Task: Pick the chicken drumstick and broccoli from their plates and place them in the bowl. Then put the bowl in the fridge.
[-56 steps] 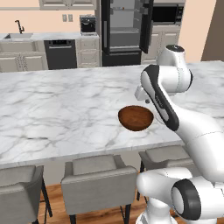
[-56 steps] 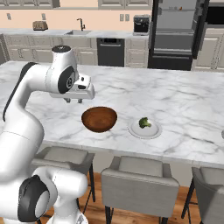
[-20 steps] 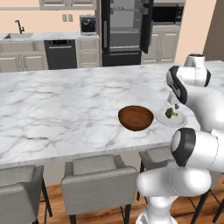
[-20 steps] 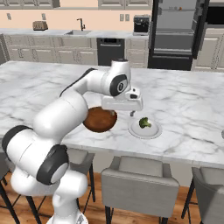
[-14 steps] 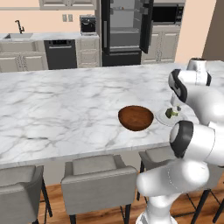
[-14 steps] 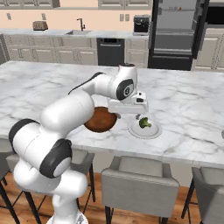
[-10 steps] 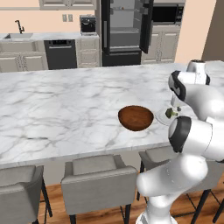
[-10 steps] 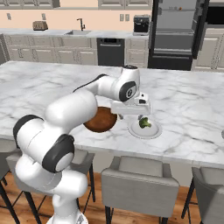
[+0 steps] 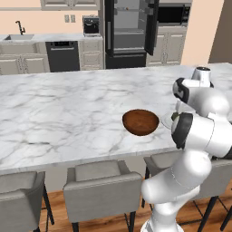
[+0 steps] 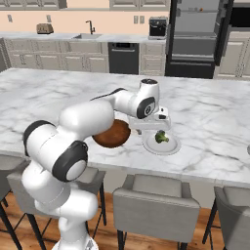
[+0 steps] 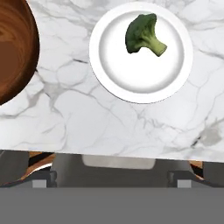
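Note:
The broccoli (image 11: 143, 37), a green floret with a pale stalk, lies on a round white plate (image 11: 131, 78) on the marble island. Just left of that plate stands the dark reddish-brown bowl (image 11: 11, 52), and I see nothing inside it. My gripper (image 10: 157, 128) hangs well above the island, short of the plate (image 10: 168, 146) and to its left, open with nothing between its fingers. The arm hides part of the bowl (image 10: 111, 134). From the left, the bowl (image 9: 141, 122) is in plain sight. The fridge (image 9: 129, 34) stands at the back with both doors open. The chicken drumstick is out of view.
Grey stools (image 10: 158, 202) line the near edge of the island (image 9: 59, 113). A black dishwasher (image 10: 124, 56) and a sink (image 10: 88, 35) sit along the back counter. A pale sliver (image 10: 248, 149) shows at the island's right edge.
The arm has swung from the bowl's left side across to the broccoli plate and come down closer to it. Bowl and broccoli have stayed put.

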{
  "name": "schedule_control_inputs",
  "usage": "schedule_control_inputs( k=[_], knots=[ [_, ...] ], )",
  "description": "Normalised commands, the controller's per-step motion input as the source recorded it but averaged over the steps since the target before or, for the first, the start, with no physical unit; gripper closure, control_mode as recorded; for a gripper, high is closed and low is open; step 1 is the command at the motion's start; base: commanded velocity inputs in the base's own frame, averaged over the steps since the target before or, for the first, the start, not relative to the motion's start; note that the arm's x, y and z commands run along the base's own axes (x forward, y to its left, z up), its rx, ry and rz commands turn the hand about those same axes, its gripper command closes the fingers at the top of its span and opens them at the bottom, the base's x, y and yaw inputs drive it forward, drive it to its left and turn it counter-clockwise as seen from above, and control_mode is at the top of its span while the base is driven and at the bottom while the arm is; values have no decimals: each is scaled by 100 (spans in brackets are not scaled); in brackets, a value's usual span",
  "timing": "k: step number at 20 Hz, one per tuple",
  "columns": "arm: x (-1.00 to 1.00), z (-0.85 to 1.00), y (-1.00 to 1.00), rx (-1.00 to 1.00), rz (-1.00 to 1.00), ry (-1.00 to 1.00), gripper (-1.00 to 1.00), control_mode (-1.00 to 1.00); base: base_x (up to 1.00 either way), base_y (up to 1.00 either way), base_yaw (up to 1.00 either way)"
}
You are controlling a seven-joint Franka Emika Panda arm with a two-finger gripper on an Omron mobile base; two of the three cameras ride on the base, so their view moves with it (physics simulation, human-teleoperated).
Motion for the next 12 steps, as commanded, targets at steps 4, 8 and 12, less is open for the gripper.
schedule_control_inputs(
  k=[4, 8, 12],
  knots=[
    [43, -12, 0, 0, 3, 9, -100, -100, 0, 0, 0],
    [42, -21, -1, 0, 3, 12, -100, -100, 0, 0, 0],
    [47, -19, -7, 0, 4, 10, -100, -100, 0, 0, 0]
  ],
)
